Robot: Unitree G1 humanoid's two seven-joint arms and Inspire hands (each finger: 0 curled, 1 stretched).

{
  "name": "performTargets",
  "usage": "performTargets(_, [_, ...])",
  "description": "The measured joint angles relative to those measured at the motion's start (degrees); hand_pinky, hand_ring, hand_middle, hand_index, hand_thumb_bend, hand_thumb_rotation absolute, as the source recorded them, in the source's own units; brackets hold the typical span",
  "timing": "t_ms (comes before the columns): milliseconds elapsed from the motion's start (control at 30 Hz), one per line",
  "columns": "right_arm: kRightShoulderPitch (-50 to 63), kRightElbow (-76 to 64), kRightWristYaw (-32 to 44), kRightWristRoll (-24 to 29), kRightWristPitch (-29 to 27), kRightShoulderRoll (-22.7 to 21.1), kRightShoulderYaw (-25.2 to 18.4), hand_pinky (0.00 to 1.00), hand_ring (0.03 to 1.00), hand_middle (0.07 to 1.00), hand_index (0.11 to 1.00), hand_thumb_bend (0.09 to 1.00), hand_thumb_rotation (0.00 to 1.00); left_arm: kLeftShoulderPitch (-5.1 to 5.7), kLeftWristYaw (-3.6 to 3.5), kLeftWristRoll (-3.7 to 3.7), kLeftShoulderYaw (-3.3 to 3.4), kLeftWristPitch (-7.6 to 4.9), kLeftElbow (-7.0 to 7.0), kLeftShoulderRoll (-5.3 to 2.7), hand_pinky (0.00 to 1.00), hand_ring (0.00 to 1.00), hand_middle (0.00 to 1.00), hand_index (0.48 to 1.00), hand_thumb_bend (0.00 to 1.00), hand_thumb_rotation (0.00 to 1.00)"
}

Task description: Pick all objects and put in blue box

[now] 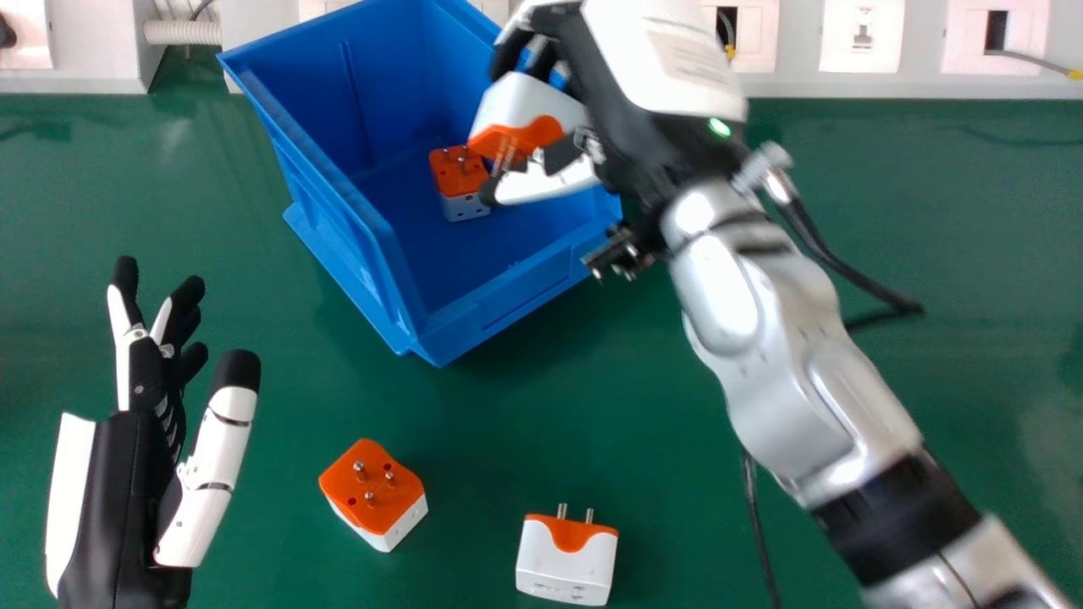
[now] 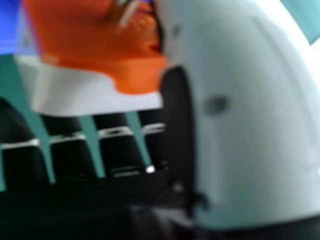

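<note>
Upper centre: your right hand [image 1: 613, 97] pinches an adapter [image 1: 526, 100], fingers to thumb, over the blue box [image 1: 508, 300], prongs downward; left hand [image 1: 123, 482], lower left, farther off, fingers loose, empty.

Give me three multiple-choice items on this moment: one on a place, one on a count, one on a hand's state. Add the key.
1. Where is the right hand's held plug?
A) On the table
B) Over the box
C) Beside the left hand

2. How many plugs lie on the table outside the box?
A) Two
B) Three
C) Four

3. How is the left hand?
A) In a fist
B) Gripping a plug
C) Open

Key:
1 B: it hangs above the box's interior.
2 A: the left plug and the right plug.
3 C: its fingers extend, holding nothing.
</note>
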Motion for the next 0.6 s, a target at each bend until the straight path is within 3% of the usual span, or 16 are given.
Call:
performTargets(300, [-14.0,23.3,-3.7,0.1,-1.7,5.1,2.4,0.26,0.418,0.514,0.591,0.48,0.0,1.4,-0.02,-0.03,-0.32,-0.02,-0.9,-0.52,0.95,0.97,0.97,0.959,0.48,0.82])
performTargets(600, [-22.8,40.9,-6.3,0.2,-3.8,8.8,5.7,0.28,0.434,0.55,0.539,0.487,0.0,2.34,0.09,0.05,-0.47,-0.02,-1.95,-1.07,0.94,0.96,0.96,0.95,0.49,0.82])
